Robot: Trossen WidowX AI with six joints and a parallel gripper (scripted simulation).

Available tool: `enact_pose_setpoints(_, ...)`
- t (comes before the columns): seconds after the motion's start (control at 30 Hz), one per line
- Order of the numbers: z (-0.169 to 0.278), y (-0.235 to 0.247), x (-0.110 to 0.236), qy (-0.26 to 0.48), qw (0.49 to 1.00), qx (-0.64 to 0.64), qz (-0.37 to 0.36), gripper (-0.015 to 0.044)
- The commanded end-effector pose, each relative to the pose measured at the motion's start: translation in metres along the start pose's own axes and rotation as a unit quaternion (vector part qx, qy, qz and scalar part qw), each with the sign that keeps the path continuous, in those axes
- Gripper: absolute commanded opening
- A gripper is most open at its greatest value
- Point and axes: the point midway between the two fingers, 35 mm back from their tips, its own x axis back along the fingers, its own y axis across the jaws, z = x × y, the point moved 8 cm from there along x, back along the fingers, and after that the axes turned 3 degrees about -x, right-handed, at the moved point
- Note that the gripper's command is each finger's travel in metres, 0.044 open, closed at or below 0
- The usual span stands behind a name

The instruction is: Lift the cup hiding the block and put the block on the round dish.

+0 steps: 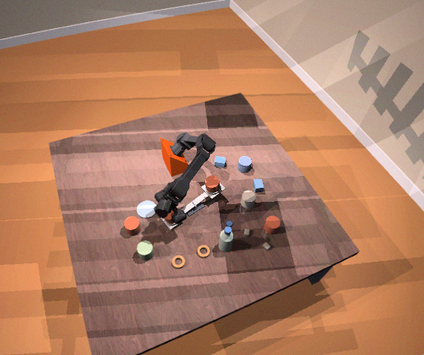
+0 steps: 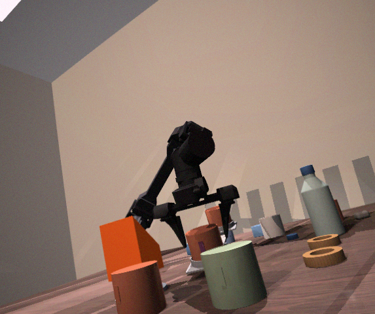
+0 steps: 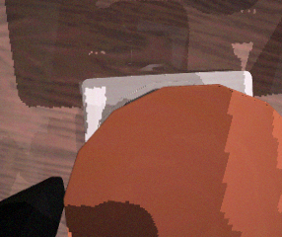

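Note:
Two identical orange cups stand on the ends of a small white balance (image 1: 197, 201) (image 2: 194, 267) (image 3: 102, 102). My gripper (image 1: 169, 214) (image 2: 205, 240) is open and lowered over the near cup (image 2: 203, 239) (image 3: 180, 185), with one finger on each side of it and not touching. In the wrist view this cup fills most of the picture, with one dark finger at the lower left. The far cup (image 1: 212, 182) (image 2: 214, 214) stands untouched on the other end. The round pale dish (image 1: 145, 208) lies just left of the gripper. The block is hidden.
An orange wedge block (image 1: 172, 158) (image 2: 126, 243) stands by the arm's base. An orange cylinder (image 1: 131, 224) (image 2: 138, 287) and a green cylinder (image 1: 145, 249) (image 2: 233, 273) stand near the dish. Two rings (image 1: 178, 261) (image 1: 203, 250), a bottle (image 1: 226, 238) (image 2: 319, 203) and blue blocks lie around.

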Motion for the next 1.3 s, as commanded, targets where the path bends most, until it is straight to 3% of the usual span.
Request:
enact_pose_setpoints(0.0,0.000,-0.001,-0.007,0.003,1.000,-0.004,-0.002,0.0440)
enact_pose_setpoints(0.23,0.000,-0.002,-0.016,0.003,1.000,-0.004,-0.002,0.0440)
enact_pose_setpoints(0.37,0.000,-0.002,-0.016,0.003,1.000,-0.004,-0.002,0.0335)
enact_pose_setpoints(0.57,0.000,-0.002,-0.016,0.003,1.000,-0.004,-0.002,0.0295)
enact_pose_setpoints(0.93,-0.001,0.000,-0.007,0.003,1.000,-0.004,-0.002,0.0006)
enact_pose_setpoints(1.27,-0.003,0.001,0.005,0.002,1.000,-0.005,-0.002,0.0000)
